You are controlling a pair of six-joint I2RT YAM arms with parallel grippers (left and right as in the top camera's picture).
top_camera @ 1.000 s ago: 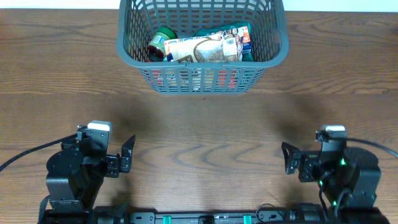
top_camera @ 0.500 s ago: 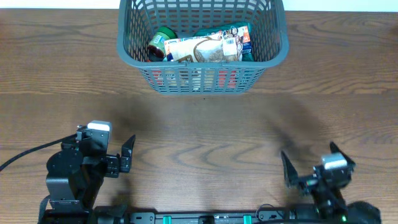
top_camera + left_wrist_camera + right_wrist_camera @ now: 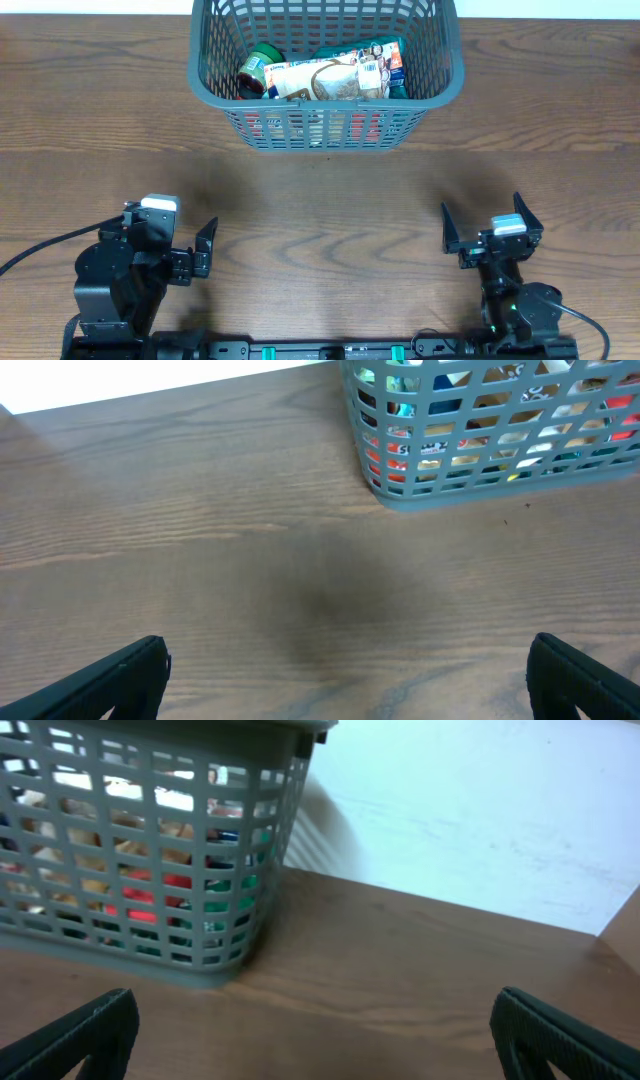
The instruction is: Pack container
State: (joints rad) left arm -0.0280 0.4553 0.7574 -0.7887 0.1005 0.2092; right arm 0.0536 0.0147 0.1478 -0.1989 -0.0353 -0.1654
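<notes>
Nearest to us, the left end effector hangs low over the brown wood-grain table with its black fingers spread wide apart and nothing between them. It sits where it was a second ago. The right end effector is what differs. Earlier it sat farther toward the near right corner with one finger turned inward. Now we see it shifted in and forward, facing the far side, both fingers splayed apart and empty.

Beyond a stretch of bare wood, well apart from both arms, the large blue-grey plastic basket with slotted lattice sides stands upright at the far edge of the table, unmoved. Inside it lie a green-lidded jar at the left and printed snack packets beside it, lying as before. Red and teal wrapping shows through the slots in both wrist views.
</notes>
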